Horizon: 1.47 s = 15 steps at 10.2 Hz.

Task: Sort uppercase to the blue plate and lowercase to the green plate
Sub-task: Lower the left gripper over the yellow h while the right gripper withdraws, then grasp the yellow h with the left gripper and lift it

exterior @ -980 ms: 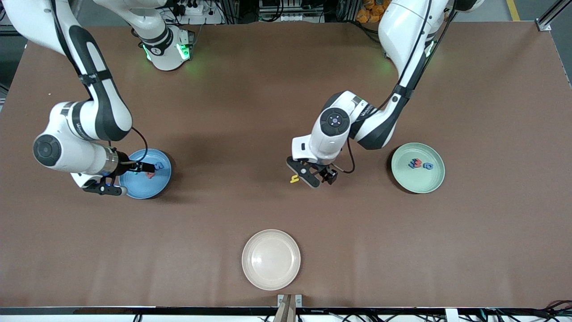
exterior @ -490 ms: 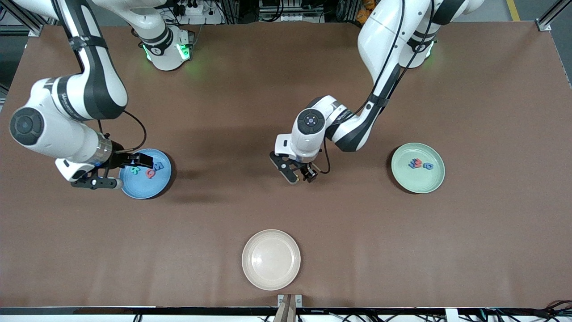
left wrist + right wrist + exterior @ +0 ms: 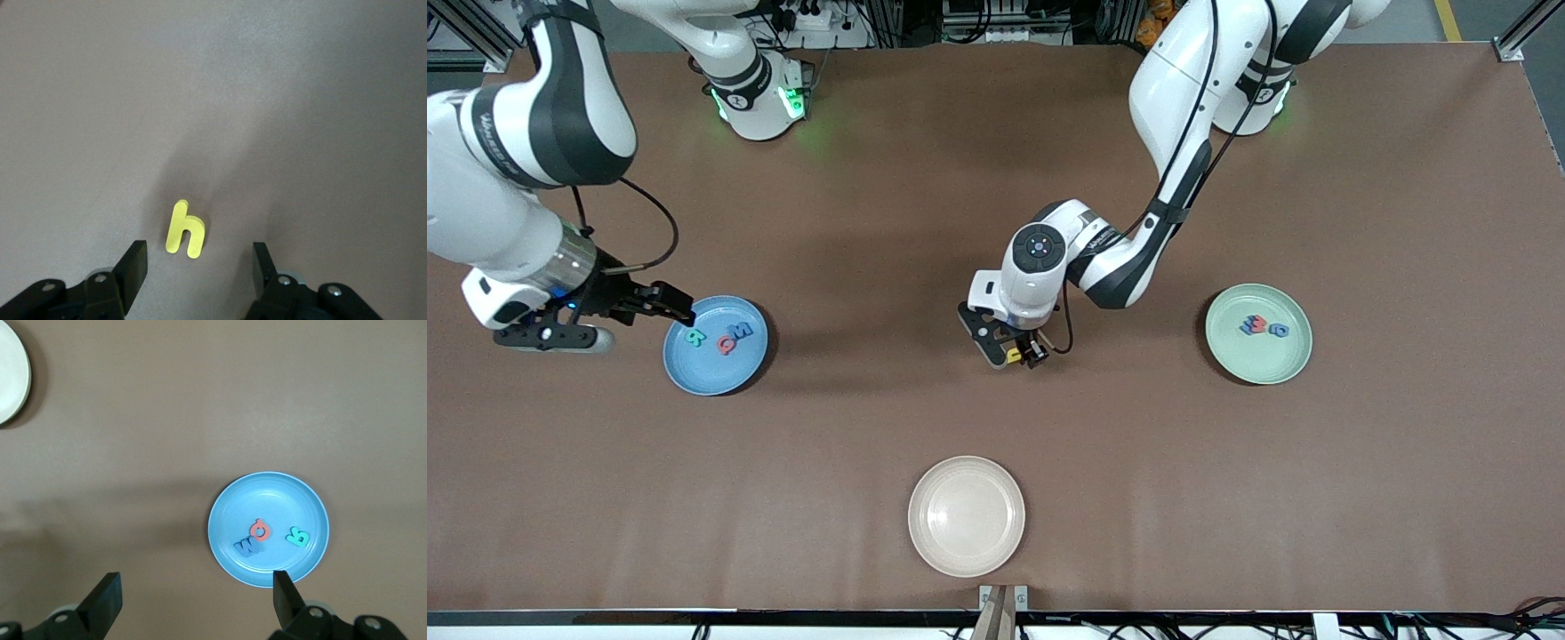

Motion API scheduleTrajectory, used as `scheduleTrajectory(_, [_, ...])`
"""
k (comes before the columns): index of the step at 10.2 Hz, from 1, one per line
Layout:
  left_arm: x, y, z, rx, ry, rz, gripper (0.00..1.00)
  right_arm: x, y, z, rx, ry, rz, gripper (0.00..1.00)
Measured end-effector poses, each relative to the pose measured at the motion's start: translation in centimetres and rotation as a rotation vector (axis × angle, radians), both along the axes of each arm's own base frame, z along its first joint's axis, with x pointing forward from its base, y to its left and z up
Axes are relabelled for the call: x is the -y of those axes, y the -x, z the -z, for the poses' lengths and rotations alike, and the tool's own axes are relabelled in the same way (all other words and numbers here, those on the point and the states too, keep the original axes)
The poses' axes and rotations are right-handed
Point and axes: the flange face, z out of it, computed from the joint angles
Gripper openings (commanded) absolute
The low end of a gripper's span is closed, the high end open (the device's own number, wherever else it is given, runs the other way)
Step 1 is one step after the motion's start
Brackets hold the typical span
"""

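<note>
A yellow lowercase h (image 3: 185,230) lies flat on the brown table (image 3: 996,178) near its middle. My left gripper (image 3: 1014,351) is low over it, open, with a finger (image 3: 137,267) on either side and not touching the letter (image 3: 1014,356). The blue plate (image 3: 703,369) holds the uppercase teal R (image 3: 694,338), red Q (image 3: 727,345) and blue W (image 3: 743,331). My right gripper (image 3: 671,311) hangs open and empty over that plate's rim (image 3: 267,500). The green plate (image 3: 1258,360) holds the lowercase red m (image 3: 1258,326) between two blue letters (image 3: 1279,330).
A cream plate (image 3: 967,516) sits near the table's front edge, nearer to the front camera than the h, and shows at the edge of the right wrist view (image 3: 10,373). Both robot bases stand along the table's back edge.
My left gripper shifted toward the right arm's end, came down over the h, and its jaws narrowed. My right arm drew back from over the blue plate, uncovering the three letters.
</note>
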Motion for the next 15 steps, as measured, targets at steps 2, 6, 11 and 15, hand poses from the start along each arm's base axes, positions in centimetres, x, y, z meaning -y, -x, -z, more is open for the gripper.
scheduleTrajectory(2, [0.0, 0.1, 0.6, 0.0, -0.001, 0.004, 0.69, 0.6, -0.1, -2.4, 0.004, -0.001, 0.007, 1.0])
scheduleTrajectory(6, [0.0, 0.0, 1.2, 0.003, -0.004, 0.008, 0.64, 2.9, 0.2, -6.0, 0.037, -0.001, 0.043, 1.0])
scheduleTrajectory(11, [-0.2, -0.1, 1.7, 0.011, -0.006, 0.028, 0.61, 6.4, 2.0, -10.8, -0.015, 0.003, 0.014, 1.0])
scheduleTrajectory(15, [-0.2, -0.3, 1.6, 0.021, 0.001, 0.026, 0.58, 6.4, 2.6, -11.1, -0.042, 0.096, -0.024, 1.0])
